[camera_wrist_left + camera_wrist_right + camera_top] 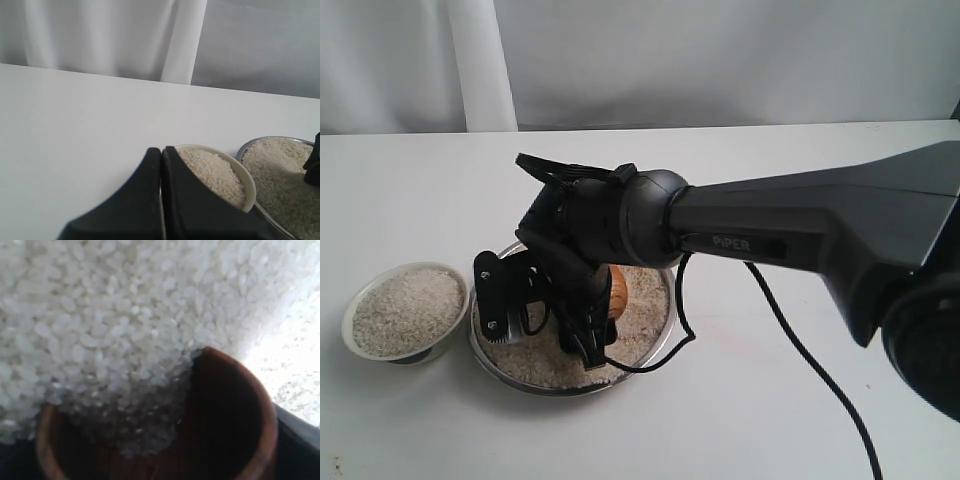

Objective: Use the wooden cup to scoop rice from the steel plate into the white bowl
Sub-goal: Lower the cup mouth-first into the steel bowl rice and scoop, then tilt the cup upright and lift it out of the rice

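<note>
The steel plate [558, 390] holds a broad bed of rice [545, 366]. My right gripper [552, 322] reaches down into it, holding the wooden cup [617, 290], which lies tipped in the grains. In the right wrist view the wooden cup [230, 405] shows its dark inside, with rice [130, 410] spilling over its lip, and the right gripper [157, 462] shows only as dark corners beside it. The white bowl [348, 335] stands left of the plate, heaped with rice. My left gripper [161, 156] is shut and empty in the air, short of the white bowl [246, 184], with the steel plate [243, 150] past it.
The right arm's black cable [775, 305] loops over the plate's right rim and trails across the white table [770, 420]. A pale curtain [480, 60] hangs behind the table's far edge. The left arm is outside the exterior view.
</note>
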Robot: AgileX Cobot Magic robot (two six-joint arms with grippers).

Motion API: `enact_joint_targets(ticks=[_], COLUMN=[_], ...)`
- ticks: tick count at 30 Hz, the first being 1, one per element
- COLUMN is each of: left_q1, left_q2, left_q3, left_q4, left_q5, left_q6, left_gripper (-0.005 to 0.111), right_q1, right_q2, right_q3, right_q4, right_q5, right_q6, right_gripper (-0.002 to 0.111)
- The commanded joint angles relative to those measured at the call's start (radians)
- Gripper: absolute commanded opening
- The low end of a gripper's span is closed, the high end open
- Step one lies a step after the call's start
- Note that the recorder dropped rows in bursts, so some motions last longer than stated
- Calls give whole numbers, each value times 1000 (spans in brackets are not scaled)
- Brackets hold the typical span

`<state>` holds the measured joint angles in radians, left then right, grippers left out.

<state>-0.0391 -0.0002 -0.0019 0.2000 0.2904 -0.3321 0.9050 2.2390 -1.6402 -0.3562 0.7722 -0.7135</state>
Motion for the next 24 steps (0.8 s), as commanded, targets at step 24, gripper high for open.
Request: enact_joint_targets(ticks=[24], left_q1=[-2], left_q2=[0], left_q3=[2], left_q4=[-1], left_q5=[-6], left_q6=[-4], left_gripper=[0], right_q1=[0], right_q2=[78], right_q3=[2], right_q4=[88], right_q5=[-178], right_q6=[71], right_gripper=[0])
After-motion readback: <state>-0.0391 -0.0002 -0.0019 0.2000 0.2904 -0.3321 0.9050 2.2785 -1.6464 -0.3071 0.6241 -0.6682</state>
